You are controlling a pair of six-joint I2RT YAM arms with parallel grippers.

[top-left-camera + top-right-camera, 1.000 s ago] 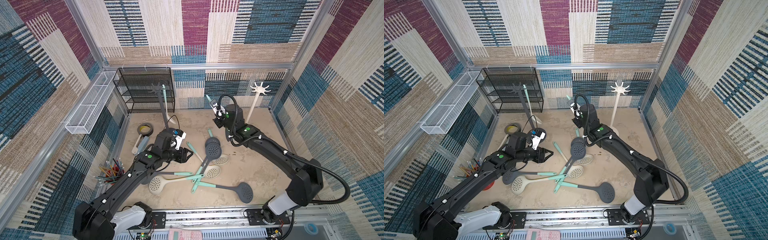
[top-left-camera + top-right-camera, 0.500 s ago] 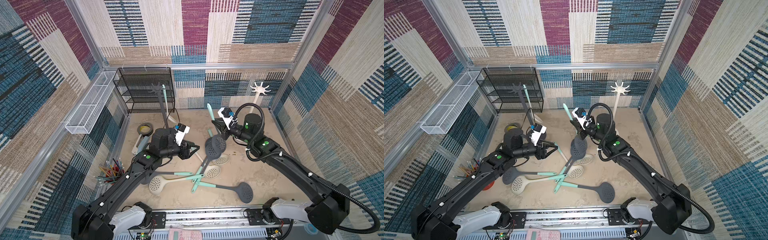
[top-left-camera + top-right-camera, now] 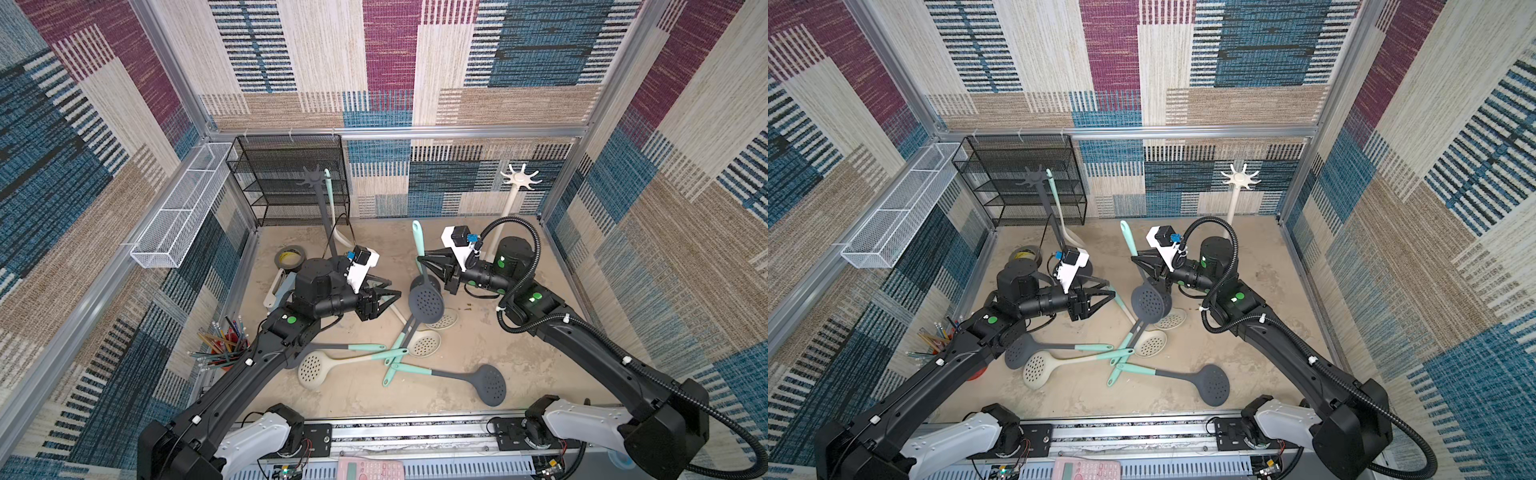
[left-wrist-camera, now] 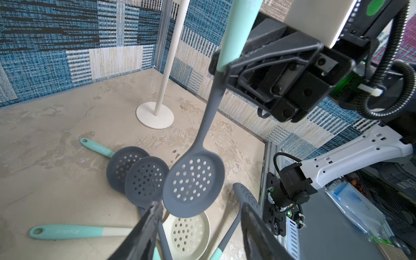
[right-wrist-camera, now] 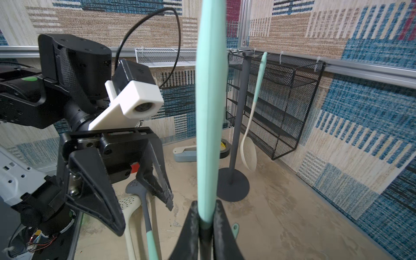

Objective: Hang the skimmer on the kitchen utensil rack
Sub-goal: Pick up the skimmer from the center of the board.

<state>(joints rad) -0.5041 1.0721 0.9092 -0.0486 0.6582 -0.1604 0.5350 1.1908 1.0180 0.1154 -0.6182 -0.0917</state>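
My right gripper (image 3: 420,259) (image 3: 1136,259) (image 5: 206,207) is shut on the neck of a dark grey skimmer (image 3: 426,303) (image 3: 1150,303) (image 4: 193,182) with a mint handle (image 5: 210,112). The skimmer hangs upright above the floor, head down. My left gripper (image 3: 392,289) (image 3: 1109,289) (image 4: 200,206) is open and points at the skimmer's head from the left, apart from it. A dark grey utensil rack (image 3: 314,180) (image 5: 238,112) stands at the back left with a cream skimmer (image 3: 332,208) (image 5: 248,153) hanging on it. A white rack (image 3: 521,179) (image 4: 171,56) stands at the back right, bare.
Several more skimmers (image 3: 415,345) lie crossed on the floor below and in front of the grippers. A tape roll (image 3: 289,257), a pencil cup (image 3: 224,345), a black mesh shelf (image 3: 291,166) and a white wire basket (image 3: 183,208) line the left side.
My right arm swung its elbow out to the right and turned the wrist to point left, still gripping the skimmer. My left gripper rose toward the skimmer and its jaws widened a little.
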